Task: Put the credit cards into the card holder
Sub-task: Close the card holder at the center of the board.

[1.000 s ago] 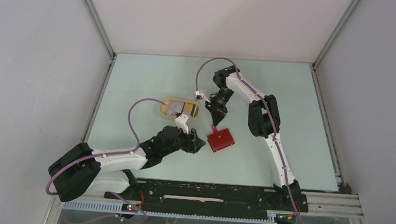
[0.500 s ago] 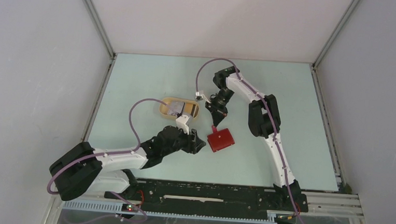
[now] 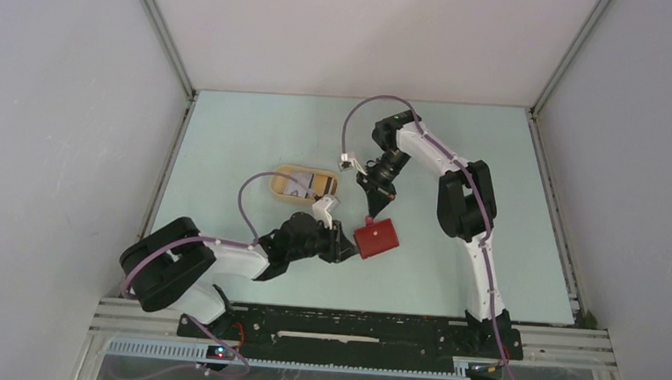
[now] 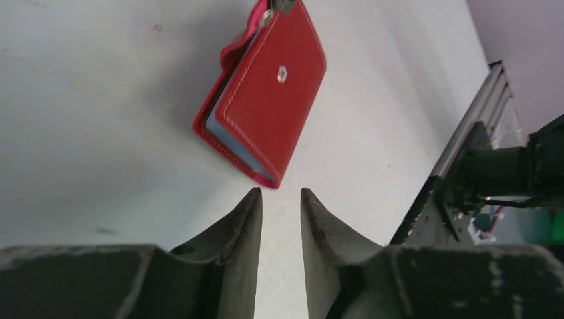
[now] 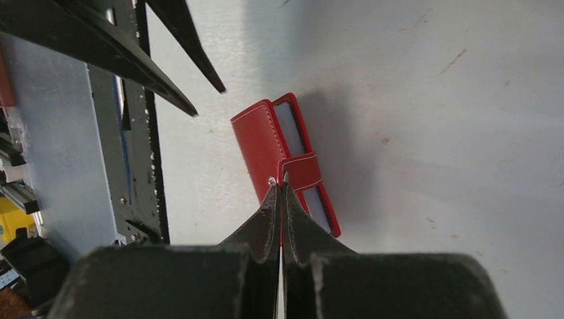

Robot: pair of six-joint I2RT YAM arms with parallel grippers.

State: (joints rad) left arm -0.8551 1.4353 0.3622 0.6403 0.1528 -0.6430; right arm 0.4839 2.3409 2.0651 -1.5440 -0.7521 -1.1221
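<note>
The red card holder (image 3: pixel 377 237) lies on the pale table right of centre, its pale blue pockets showing at the edges (image 5: pixel 263 149). My right gripper (image 3: pixel 369 216) comes from the far side and is shut on the holder's red snap tab (image 5: pixel 302 171), fingertips pinched together (image 5: pixel 281 187). My left gripper (image 3: pixel 347 249) sits just left of the holder, jaws a narrow gap apart and empty (image 4: pixel 280 191); the holder's near corner (image 4: pixel 266 100) lies just beyond its fingertips. The credit cards (image 3: pixel 308 185) lie in the tan oval dish (image 3: pixel 281 173).
The dish stands just left of and behind the holder, close to my left wrist. The black rail (image 3: pixel 350 327) with the arm bases runs along the near edge; it also shows in the right wrist view (image 5: pixel 130 133). Grey walls enclose the table.
My left arm has swung right and brought its gripper up to the holder's left edge. My right arm has shut its gripper on the tab and risen slightly.
</note>
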